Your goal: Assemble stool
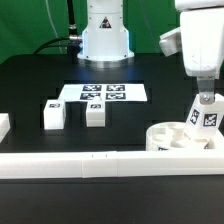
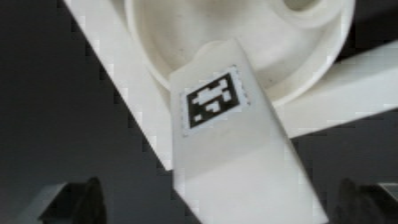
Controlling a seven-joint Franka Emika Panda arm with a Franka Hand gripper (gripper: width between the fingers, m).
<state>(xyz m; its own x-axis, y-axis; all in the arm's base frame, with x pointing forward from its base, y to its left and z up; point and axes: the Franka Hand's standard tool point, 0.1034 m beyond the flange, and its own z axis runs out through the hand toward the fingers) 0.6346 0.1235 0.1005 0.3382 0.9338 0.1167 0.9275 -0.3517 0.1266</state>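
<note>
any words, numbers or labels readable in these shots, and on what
No words, numbers or brand names can be read.
Leg on the round seat: black-and-white square tag, a pattern, no text.
Two loose legs: the same kind of tag.
Marker board: several tags, no text.

We see a white seat [image 1: 172,138] and white legs [image 1: 54,114] bearing black-and-white square tags on a black table [image 1: 30,85]. The marker board [image 1: 103,93] is white with black-and-white tags too.
</note>
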